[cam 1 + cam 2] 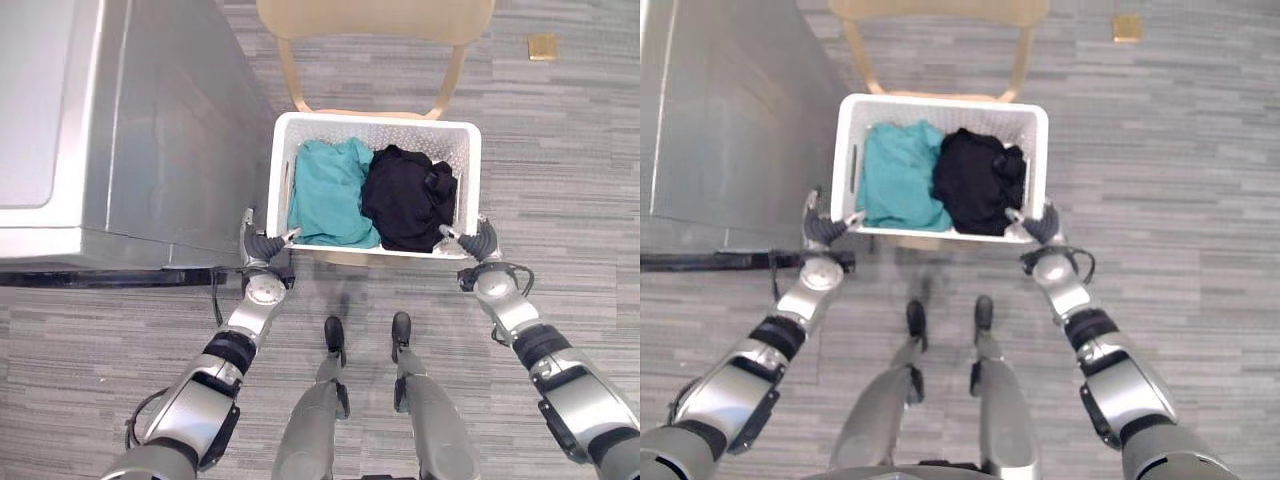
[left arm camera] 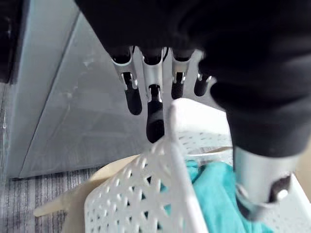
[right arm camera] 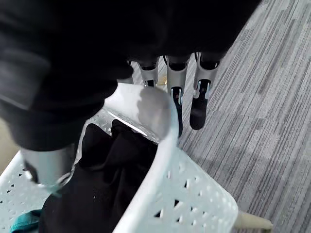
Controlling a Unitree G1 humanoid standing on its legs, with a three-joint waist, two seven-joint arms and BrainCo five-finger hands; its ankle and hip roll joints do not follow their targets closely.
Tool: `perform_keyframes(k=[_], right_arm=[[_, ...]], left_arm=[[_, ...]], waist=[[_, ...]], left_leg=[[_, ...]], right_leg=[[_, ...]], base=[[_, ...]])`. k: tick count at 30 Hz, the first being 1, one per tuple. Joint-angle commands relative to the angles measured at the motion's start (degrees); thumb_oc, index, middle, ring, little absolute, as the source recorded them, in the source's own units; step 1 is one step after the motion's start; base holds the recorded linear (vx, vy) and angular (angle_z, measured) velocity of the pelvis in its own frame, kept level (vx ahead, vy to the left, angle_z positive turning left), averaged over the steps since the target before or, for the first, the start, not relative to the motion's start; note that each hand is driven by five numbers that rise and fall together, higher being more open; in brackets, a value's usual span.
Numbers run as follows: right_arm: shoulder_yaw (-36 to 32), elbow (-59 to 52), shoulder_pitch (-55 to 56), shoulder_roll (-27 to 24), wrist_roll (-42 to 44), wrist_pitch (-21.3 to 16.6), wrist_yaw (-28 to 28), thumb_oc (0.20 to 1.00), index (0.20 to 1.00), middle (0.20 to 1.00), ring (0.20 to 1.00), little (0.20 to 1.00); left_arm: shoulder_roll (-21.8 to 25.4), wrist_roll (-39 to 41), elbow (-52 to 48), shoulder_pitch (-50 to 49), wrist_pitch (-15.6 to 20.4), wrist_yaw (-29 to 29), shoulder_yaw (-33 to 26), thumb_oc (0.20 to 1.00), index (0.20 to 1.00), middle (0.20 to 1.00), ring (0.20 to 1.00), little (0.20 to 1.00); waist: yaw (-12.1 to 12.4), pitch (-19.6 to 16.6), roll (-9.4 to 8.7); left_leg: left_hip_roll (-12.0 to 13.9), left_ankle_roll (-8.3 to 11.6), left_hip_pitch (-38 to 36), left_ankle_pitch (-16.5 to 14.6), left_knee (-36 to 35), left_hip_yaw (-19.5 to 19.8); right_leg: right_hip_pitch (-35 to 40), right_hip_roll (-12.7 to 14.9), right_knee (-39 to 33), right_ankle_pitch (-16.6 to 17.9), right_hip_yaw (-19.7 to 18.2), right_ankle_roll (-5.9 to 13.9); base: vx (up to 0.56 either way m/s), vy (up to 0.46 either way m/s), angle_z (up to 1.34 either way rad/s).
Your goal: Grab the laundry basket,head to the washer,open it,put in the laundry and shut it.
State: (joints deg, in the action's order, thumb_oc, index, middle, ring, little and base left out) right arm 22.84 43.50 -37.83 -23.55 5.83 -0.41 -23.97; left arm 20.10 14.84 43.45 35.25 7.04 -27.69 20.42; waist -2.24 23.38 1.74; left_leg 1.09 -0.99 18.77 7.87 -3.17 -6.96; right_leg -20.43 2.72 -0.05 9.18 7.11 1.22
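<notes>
A white perforated laundry basket [image 1: 279, 175] sits on the seat of a light wooden chair [image 1: 375, 18]. In it lie a teal garment [image 1: 325, 192] on the left and a black garment [image 1: 408, 196] on the right. My left hand [image 1: 262, 245] is at the basket's near left corner, open, with its fingers [image 2: 154, 116] outside the wall [image 2: 146, 194] and the thumb over the inside. At the near right corner my right hand [image 1: 482, 243] stands the same way, open, fingers [image 3: 198, 109] outside the rim [image 3: 165, 141] and thumb above the black garment.
The grey washer [image 1: 60, 130] stands close on the left, its side panel right beside the basket and the left hand. Grey striped carpet lies all around. A small brass floor plate [image 1: 543, 46] is at the far right.
</notes>
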Motion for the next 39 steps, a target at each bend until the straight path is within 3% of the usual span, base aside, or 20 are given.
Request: perform_keyframes(k=[1, 9, 16, 19, 23, 32, 37, 38, 39], right_arm=[[-0.56, -5.43, 1.13, 4.29, 0.82, -4.81, 1.87, 1.000, 1.000, 1.000, 1.000, 1.000], [-5.98, -10.03, 11.38, 1.65, 0.18, -4.72, 3.09, 1.000, 1.000, 1.000, 1.000, 1.000], [-10.92, -14.20, 24.52, -1.41, -2.42, -4.79, 10.30, 1.000, 1.000, 1.000, 1.000, 1.000], [-13.65, -15.73, 31.89, -1.02, -3.13, -4.66, 15.08, 1.000, 1.000, 1.000, 1.000, 1.000], [-15.01, -16.60, 36.59, -0.89, -4.61, -5.11, 17.27, 1.000, 1.000, 1.000, 1.000, 1.000], [-14.12, -14.40, 38.74, 1.70, -3.82, -5.46, 18.10, 1.000, 1.000, 1.000, 1.000, 1.000], [-15.98, -14.25, 39.71, 2.01, -7.10, -5.17, 13.53, 1.000, 1.000, 1.000, 1.000, 1.000], [-16.32, -12.82, 39.48, 2.10, -7.00, -4.84, 12.90, 1.000, 1.000, 1.000, 1.000, 1.000], [-16.92, -3.91, 37.43, 2.98, -2.76, -3.48, 13.53, 1.000, 1.000, 1.000, 1.000, 1.000]], left_arm=[[-1.46, -2.73, -2.97, -1.04, 2.50, -0.07, -0.82, 1.000, 1.000, 1.000, 1.000, 1.000], [0.17, -3.60, -10.75, -9.92, 2.73, 2.88, -4.22, 1.000, 1.000, 1.000, 1.000, 1.000], [2.67, -4.06, -17.94, -25.05, 2.38, 11.81, -8.43, 1.000, 1.000, 1.000, 1.000, 1.000], [2.49, -1.69, -18.27, -35.04, 1.11, 17.30, -11.52, 1.000, 1.000, 1.000, 1.000, 1.000], [2.87, -3.44, -17.21, -41.58, -0.17, 20.93, -12.31, 1.000, 1.000, 1.000, 1.000, 1.000], [1.95, -5.88, -10.15, -42.85, -1.37, 21.37, -12.52, 1.000, 1.000, 1.000, 1.000, 1.000], [0.53, -7.08, -9.45, -42.86, -1.54, 20.29, -12.57, 1.000, 1.000, 1.000, 1.000, 1.000], [0.50, -7.76, -8.45, -42.52, -1.80, 20.21, -12.29, 1.000, 1.000, 1.000, 1.000, 1.000], [0.31, -10.08, -1.47, -39.99, -3.24, 20.61, -11.04, 1.000, 1.000, 1.000, 1.000, 1.000]], waist=[[1.83, -2.45, -2.68], [2.16, -3.88, -3.18], [2.17, -6.67, -3.78], [2.10, -8.56, -3.04], [2.20, -10.02, -2.24], [2.88, -11.20, -1.57], [2.39, -13.14, -1.57], [2.27, -13.39, -1.57], [1.61, -14.22, -1.51]], left_leg=[[2.25, 4.94, 3.08, -7.01, 7.75, 1.10], [2.54, 4.88, 0.21, -7.73, 7.73, 1.17], [2.74, 4.65, -5.72, -7.93, 5.92, 1.04], [2.90, 4.47, -9.80, -7.66, 4.12, 1.32], [3.13, 4.55, -12.68, -7.70, 3.47, 1.56], [3.68, 5.69, -14.74, -8.58, 6.50, 3.21], [3.77, 5.28, -16.70, -8.85, 4.46, 3.17], [3.74, 5.16, -17.14, -8.75, 3.76, 2.99], [3.59, 4.91, -18.23, -8.59, 2.03, 2.64]], right_leg=[[-2.15, 5.61, 4.96, -9.12, -1.62, 5.76], [1.70, 5.32, 3.68, -9.39, -1.10, 5.58], [8.04, 4.62, 2.13, -10.20, -0.56, 5.86], [11.63, 4.26, 2.44, -11.93, 0.24, 5.84], [14.22, 3.98, 3.43, -13.44, 0.94, 5.74], [18.94, 3.21, 4.69, -16.55, 2.97, 4.32], [21.20, 2.65, 2.98, -16.50, 3.85, 4.36], [21.25, 2.59, 2.91, -16.45, 3.61, 4.48], [21.18, 2.56, 2.95, -16.26, 3.12, 4.75]], base=[[0.01, -0.007, 0.08], [0.00, -0.010, 0.06], [0.03, -0.024, 0.02], [0.04, -0.062, -0.02], [0.03, -0.043, 0.11], [0.03, -0.060, 0.13], [0.06, -0.022, 0.44], [0.01, 0.058, -0.20], [0.00, 0.062, -0.24]])
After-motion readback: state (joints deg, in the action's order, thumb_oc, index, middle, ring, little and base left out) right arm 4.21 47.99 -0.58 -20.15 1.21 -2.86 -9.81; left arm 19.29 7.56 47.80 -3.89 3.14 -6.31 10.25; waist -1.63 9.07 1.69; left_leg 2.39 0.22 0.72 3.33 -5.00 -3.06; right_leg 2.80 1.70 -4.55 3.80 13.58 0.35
